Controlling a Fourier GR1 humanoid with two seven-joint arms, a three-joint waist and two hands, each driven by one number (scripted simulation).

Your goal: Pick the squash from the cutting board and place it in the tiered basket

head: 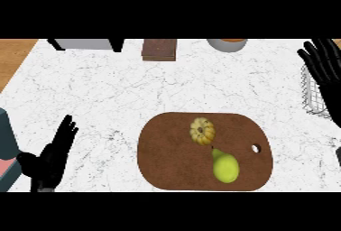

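A small yellow ribbed squash [202, 131] lies on the upper middle of a dark brown cutting board [173, 158]. A green-yellow pear [225, 168] lies on the board just below it. My left hand [50, 158] stands open at the lower left, fingers up, well to the left of the board. At the upper right my right hand [322, 61] is open with its fingers spread, above and right of the board and over the wire tiered basket [311, 97], which shows only at the right edge.
Along the counter's far edge stand a grey appliance [86, 43], a brown wooden block [160, 49] and a grey bowl [227, 44]. A teal and pink object [5, 144] sits at the left edge. White marble counter lies between the board and the basket.
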